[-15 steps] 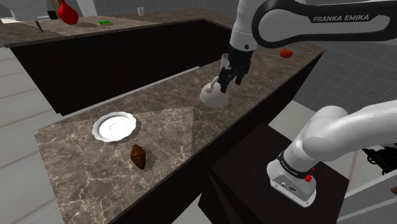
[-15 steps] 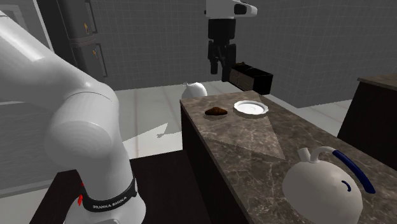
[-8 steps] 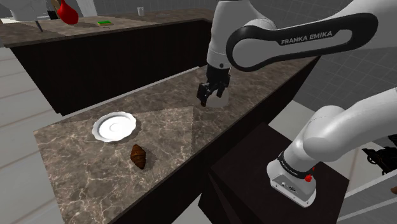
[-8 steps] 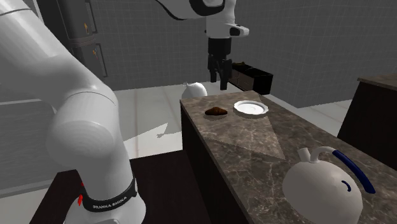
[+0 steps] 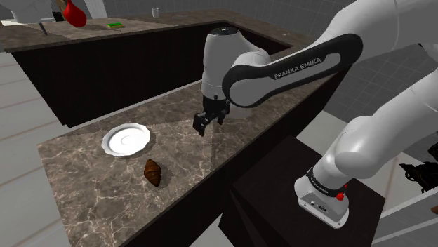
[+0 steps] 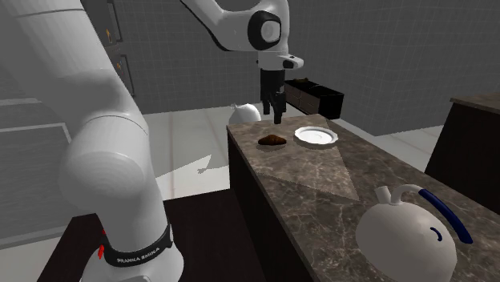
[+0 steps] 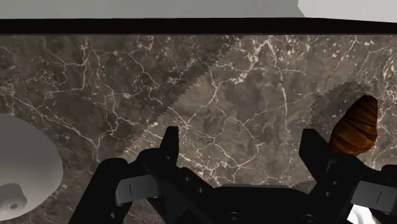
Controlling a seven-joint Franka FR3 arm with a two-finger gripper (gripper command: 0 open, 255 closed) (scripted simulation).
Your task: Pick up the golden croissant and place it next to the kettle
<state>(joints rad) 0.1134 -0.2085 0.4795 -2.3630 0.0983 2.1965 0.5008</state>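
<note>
Shoulder view: the gripper (image 5: 203, 126) hangs over the dark marble bench (image 5: 84, 182), to the right of a white plate (image 5: 126, 139) and not touching the surface. The brown croissant (image 5: 152, 172) lies flat on the bench near its front edge, just beside the plate on the near side, and apart from the gripper.

From the second exterior view, the gripper (image 6: 277, 117) points down above the far end of the bench (image 6: 320, 184). The croissant (image 6: 272, 141) sits there just left of the plate (image 6: 316, 136). A white kettle (image 6: 405, 232) with a dark blue handle stands at the near right, well apart from the croissant.

From the wrist view, the gripper (image 7: 240, 140) has its fingers (image 7: 169, 143) spread wide, with only bare bench (image 7: 242, 83) between them. The croissant (image 7: 355, 126) lies just outside one finger, not within the gap, and nothing is held.
</note>
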